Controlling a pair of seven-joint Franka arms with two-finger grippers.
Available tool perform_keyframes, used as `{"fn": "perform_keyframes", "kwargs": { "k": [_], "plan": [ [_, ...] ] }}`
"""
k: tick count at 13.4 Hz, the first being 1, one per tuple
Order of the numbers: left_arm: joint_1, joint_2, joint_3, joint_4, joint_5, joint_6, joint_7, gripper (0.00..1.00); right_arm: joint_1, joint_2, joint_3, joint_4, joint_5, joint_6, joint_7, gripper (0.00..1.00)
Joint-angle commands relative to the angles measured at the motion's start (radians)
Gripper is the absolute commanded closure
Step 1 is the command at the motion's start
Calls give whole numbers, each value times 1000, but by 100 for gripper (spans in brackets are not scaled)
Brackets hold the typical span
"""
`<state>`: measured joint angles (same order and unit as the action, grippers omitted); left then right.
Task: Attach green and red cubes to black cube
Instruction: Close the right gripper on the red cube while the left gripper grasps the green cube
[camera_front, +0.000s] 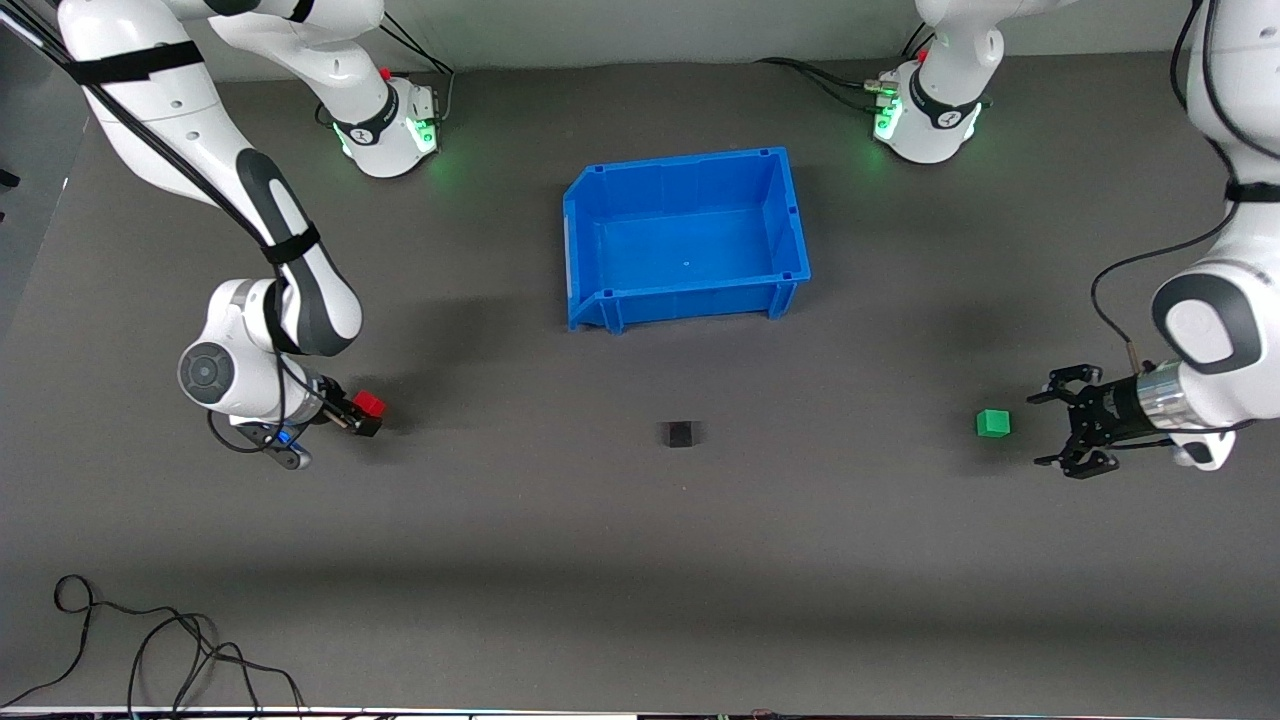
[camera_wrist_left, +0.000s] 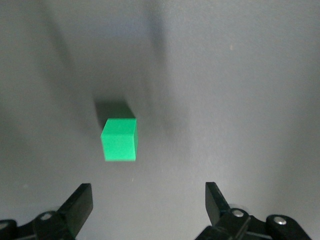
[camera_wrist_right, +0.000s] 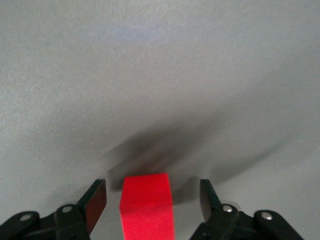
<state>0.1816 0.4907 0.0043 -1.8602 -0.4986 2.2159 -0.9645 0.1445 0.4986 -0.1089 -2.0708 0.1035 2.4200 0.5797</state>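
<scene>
The black cube (camera_front: 680, 433) sits alone on the dark bench (camera_front: 640, 560), and I take it as the landmark for all places. It is nearer to the front camera than the blue bin (camera_front: 686, 236), and well apart from it. No end effector touches the black cube.

The green cube (camera_front: 993, 423) lies on the bench toward the left arm's end, well apart from the black cube and at about the same nearness to the front camera. The left end effector (camera_front: 1058, 428) is just beside the green cube, on the side away from the black cube, and its fingers are spread wide. In the left wrist view the green cube (camera_wrist_left: 119, 139) stands clear in front of the two fingers (camera_wrist_left: 77, 207), with bare bench between, so it is not held.

The red cube (camera_front: 368, 403) is toward the right arm's end, also well apart from the black cube. The right end effector (camera_front: 362, 413) is around it. In the right wrist view the red cube (camera_wrist_right: 147, 206) lies between the fingers (camera_wrist_right: 95, 202), and a gap shows at each side, so the fingers are open and do not press it.
</scene>
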Motion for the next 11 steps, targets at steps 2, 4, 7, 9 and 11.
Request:
{"fn": "perform_keyframes", "kwargs": {
  "k": [2,4,7,9,11],
  "plan": [
    [2,61,-6,3,-20,56,32,0,18,-6,-8,-9,12,19,17,35],
    [6,74,-6,-5,-21,54,67,0,18,-6,-8,-9,12,19,16,42],
    [-1,94,-6,-19,-26,77,78,0,17,-6,-8,-9,12,19,16,70],
    [1,100,-6,-23,-28,74,78,0,17,-9,-8,-8,12,18,17,100],
    [2,100,-6,-25,-29,67,78,30,17,-23,-8,-5,25,13,43,100]
  ]
}}
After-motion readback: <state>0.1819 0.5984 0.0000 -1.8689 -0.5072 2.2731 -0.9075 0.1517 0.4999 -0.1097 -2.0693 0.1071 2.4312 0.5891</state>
